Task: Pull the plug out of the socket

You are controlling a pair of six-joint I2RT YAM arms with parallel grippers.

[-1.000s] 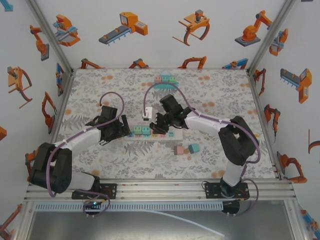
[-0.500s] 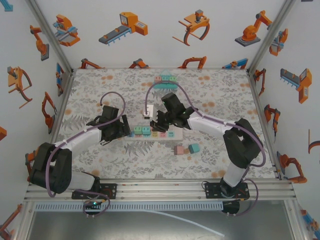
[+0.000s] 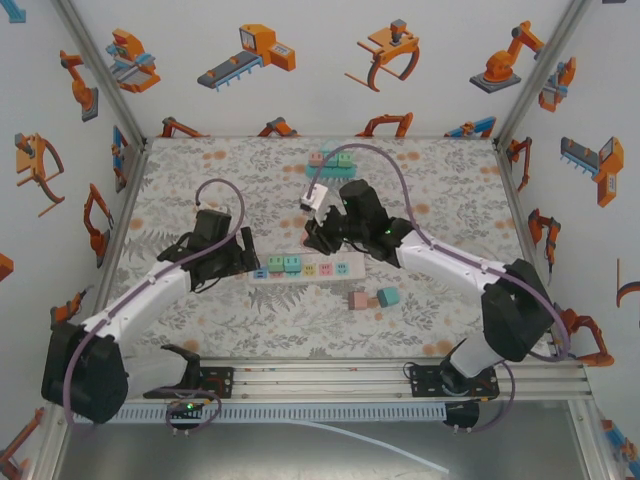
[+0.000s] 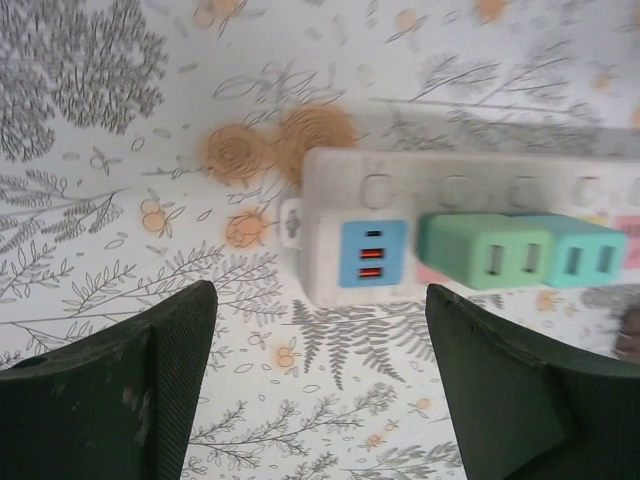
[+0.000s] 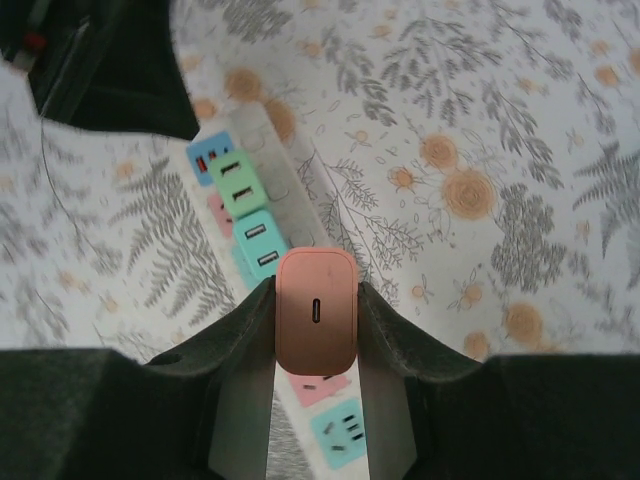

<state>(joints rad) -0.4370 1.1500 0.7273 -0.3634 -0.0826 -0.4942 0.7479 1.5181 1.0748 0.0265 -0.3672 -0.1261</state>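
White walls (image 3: 320, 90) printed with orange robot-arm cartoons at 9, 12 and 3 o'clock. Worktop (image 3: 450, 180) patterned with grey ferns and orange flowers. Aluminium rail (image 3: 320, 378) along 6 o'clock, posts (image 3: 100, 70) rising at 11 and 1.

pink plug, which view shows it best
Right wrist: the pink plug sits centred and close, clamped in the right gripper jaws. From the top, that gripper hides it. The left wrist looks at the strip at its other end.

Smooth matt plastic plug (image 5: 315, 312)
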